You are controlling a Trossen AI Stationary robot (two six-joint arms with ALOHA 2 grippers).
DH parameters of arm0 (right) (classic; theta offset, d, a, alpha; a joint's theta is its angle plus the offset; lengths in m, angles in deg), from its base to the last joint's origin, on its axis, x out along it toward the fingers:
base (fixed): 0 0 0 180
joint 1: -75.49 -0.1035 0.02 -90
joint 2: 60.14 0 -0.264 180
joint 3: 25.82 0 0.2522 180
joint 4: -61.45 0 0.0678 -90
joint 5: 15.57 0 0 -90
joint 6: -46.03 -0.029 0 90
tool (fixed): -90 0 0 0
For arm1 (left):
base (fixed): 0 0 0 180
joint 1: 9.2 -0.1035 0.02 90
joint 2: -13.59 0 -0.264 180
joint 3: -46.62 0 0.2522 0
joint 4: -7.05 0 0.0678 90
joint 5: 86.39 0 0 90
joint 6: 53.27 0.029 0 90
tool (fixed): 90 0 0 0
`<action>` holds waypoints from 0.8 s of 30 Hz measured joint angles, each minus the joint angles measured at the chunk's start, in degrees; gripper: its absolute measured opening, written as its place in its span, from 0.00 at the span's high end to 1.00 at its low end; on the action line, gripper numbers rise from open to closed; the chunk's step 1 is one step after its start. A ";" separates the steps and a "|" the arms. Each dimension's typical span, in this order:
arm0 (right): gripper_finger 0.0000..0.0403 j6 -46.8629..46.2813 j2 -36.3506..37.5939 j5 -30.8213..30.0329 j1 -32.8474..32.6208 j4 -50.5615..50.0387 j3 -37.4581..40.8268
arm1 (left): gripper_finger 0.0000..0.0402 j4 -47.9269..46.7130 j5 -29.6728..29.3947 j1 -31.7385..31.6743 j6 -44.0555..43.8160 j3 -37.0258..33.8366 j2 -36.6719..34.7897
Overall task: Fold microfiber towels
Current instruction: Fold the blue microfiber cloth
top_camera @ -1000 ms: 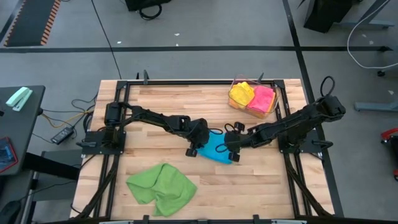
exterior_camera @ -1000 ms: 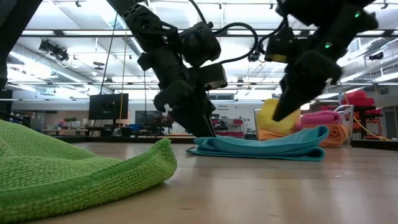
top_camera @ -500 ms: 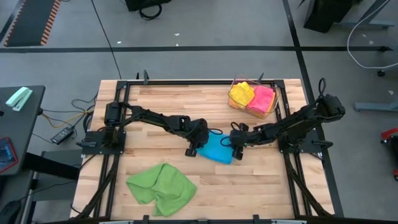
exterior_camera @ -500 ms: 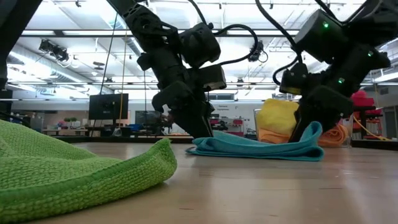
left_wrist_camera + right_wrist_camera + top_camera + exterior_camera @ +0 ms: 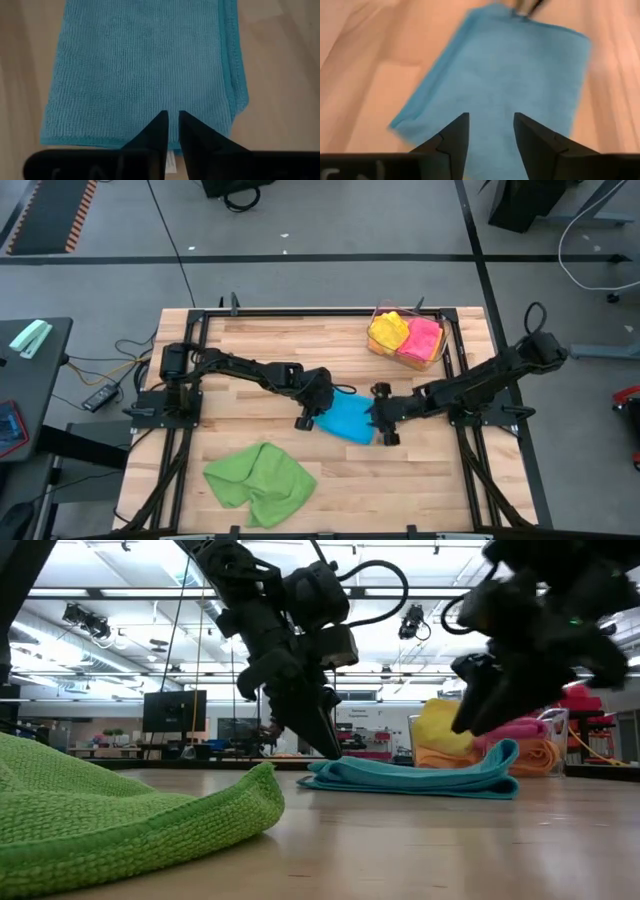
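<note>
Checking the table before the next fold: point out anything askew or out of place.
Only the green microfiber towel stands out: it lies crumpled and unfolded near the table's front-left. The blue microfiber towel lies flat and folded between the left gripper and right gripper.

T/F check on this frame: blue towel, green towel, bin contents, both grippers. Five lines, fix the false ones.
1. The folded blue microfiber towel lies flat on the wooden table. True.
2. The green microfiber towel is neatly folded. False: it lies crumpled near the front edge.
3. The clear plastic bin holds yellow and pink towels. True.
4. The right gripper is clamped on the blue towel. False: it is open above it, holding nothing.
5. The left gripper grips the green towel. False: it is over the blue one, holding nothing.
</note>
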 joint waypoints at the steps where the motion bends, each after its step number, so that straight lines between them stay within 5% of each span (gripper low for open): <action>1: 0.59 2.16 -0.35 0.05 -1.06 -0.03 0.00 | 0.87 -0.02 0.00 0.00 -0.10 0.00 0.00; 6: 0.49 8.11 -0.83 -0.86 -5.08 -3.97 0.02 | 0.87 -0.41 0.00 0.12 -3.72 0.00 0.00; 11: 0.41 15.83 -1.15 -8.03 -8.46 -9.44 0.02 | 0.87 -1.18 0.02 0.20 -7.63 0.00 0.00; 24: 0.47 32.42 -8.60 -15.61 -9.18 -7.96 -0.05 | 0.88 -1.71 0.01 1.65 -15.45 -0.01 0.00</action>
